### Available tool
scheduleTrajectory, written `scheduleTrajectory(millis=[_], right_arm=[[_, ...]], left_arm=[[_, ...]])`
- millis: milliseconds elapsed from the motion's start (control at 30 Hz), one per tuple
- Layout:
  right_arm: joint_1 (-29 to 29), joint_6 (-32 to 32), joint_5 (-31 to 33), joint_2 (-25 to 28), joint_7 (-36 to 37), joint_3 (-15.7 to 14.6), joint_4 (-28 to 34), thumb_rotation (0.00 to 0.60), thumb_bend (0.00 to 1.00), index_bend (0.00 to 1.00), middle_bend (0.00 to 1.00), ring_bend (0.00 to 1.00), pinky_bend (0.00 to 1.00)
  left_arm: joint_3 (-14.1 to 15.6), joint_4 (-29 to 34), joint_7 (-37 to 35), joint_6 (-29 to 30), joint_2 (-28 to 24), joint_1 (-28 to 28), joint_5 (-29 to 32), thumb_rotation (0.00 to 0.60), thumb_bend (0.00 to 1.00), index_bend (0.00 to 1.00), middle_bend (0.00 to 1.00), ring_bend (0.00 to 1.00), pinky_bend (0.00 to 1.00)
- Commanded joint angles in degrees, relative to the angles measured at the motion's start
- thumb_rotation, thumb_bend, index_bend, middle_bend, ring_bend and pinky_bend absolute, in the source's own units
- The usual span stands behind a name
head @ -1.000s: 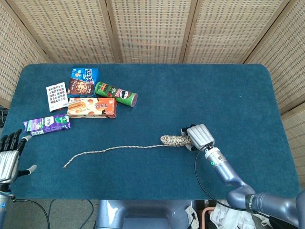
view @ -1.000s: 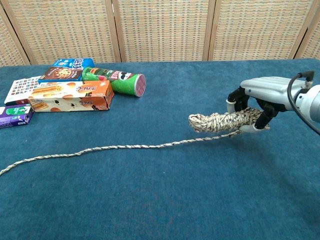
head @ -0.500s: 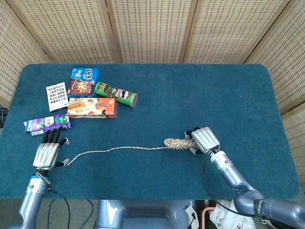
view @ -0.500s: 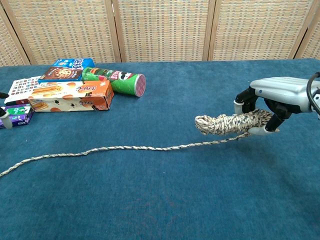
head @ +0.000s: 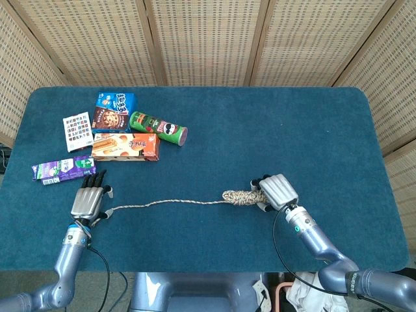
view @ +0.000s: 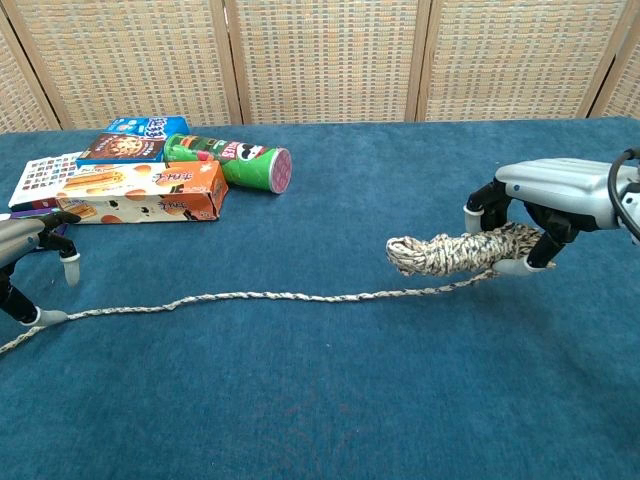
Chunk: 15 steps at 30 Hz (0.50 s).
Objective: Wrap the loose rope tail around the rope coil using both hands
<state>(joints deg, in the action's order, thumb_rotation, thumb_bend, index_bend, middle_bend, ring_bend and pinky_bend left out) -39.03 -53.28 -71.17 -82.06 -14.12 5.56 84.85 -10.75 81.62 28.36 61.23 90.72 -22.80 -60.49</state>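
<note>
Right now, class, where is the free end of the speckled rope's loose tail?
In the head view the loose tail's end lies on the blue table at the near left, under the left hand, just in front of the purple packet.

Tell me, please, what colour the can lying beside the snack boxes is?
The can is green with a red end, clearest in the chest view.
</note>
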Motion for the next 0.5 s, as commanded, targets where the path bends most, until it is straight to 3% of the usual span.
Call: scheduleTrajectory(millis=[33, 500], right_arm=[[-0.08, -0.01, -0.11, -0.11, -0.20, 0.08, 0.07, 0.600, 0.45, 0.63, 0.61, 0.40, 0.72], [-0.02, -0.16, 0.41, -0.30, -1.27, 0.45, 0.26, 0.600, 0.46, 0.63, 0.62, 0.40, 0.72]], left_arm=[[0.20, -0.69, -1.28, -1.47, 0.83, -0.90, 0.57, 0.600, 0.24, 0.50, 0.00, 0.00, 0.00], [1.13, -1.00, -1.38, -4.41, 1.20, -3.96, 3.54, 0.600, 0.30, 0.52, 0.00, 0.00, 0.00]])
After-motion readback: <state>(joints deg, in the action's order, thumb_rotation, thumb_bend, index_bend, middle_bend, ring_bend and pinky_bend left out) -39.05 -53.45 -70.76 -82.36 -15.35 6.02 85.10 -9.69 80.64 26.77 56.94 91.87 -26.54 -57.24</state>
